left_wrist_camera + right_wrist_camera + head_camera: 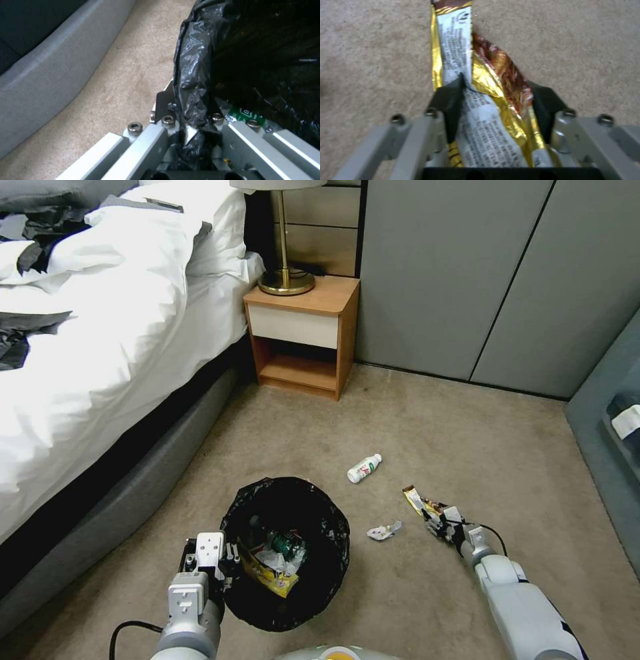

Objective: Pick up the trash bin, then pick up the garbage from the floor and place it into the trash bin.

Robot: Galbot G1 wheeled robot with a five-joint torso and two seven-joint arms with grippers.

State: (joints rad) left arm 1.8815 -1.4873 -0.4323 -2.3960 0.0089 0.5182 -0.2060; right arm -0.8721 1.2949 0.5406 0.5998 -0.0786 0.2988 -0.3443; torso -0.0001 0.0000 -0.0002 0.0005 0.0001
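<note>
The trash bin (333,527), lined with a black bag, hangs at my left side with litter inside it. My left gripper (225,555) is shut on the bin's bag-covered rim (191,82), one finger inside and one outside (193,120). Low over the floor (467,447), my right gripper (437,519) is closing. Its fingers straddle one end of a gold and white snack wrapper (415,499), which lies flat between the pads (453,100) and passes partly under one of them (486,130). More garbage lies nearby: a small white bottle (364,469) and a crumpled white scrap (385,531).
A bed (100,353) with a grey base runs along the left. A wooden nightstand (303,333) with a brass lamp (285,280) stands at the back. Grey wall panels (467,280) close the far side. A grey unit (613,433) sits at the right.
</note>
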